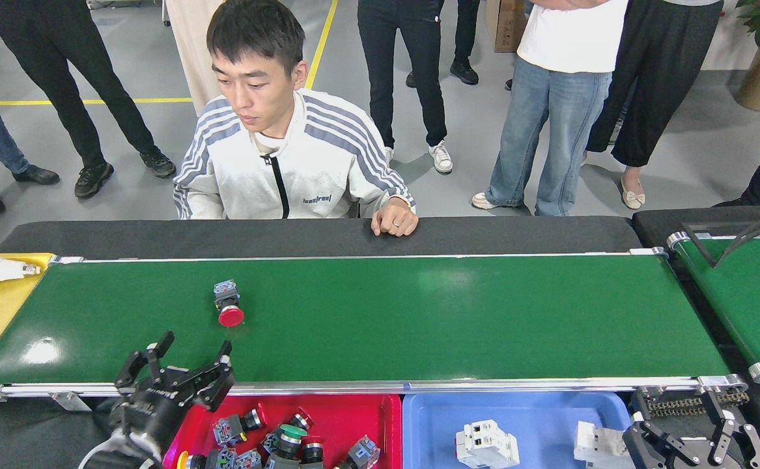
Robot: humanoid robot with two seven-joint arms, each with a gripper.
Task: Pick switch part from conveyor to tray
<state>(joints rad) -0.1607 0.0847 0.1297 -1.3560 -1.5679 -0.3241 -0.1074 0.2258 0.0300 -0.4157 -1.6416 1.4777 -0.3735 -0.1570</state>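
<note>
A grey factory floor with a yellow line is seen behind the conveyor (419,312), where several people stand and one person in a striped white jacket (288,163) sits with a hand (394,220) laid on the black strip along the belt's far edge. The switch part (228,303), grey-bodied with a red button cap, is lying on the green belt in its left half, nearer the far rail than the near one. The left gripper (194,352) is held over the belt's near edge, just short of the part and apart from it, its jaws spread wide with nothing between them. Below the near rail a red tray (366,417) holding similar switches is set beside a blue tray (536,417) with white breakers. The right gripper (692,433) is seen at the blue tray's right corner, jaws parted and empty.
</note>
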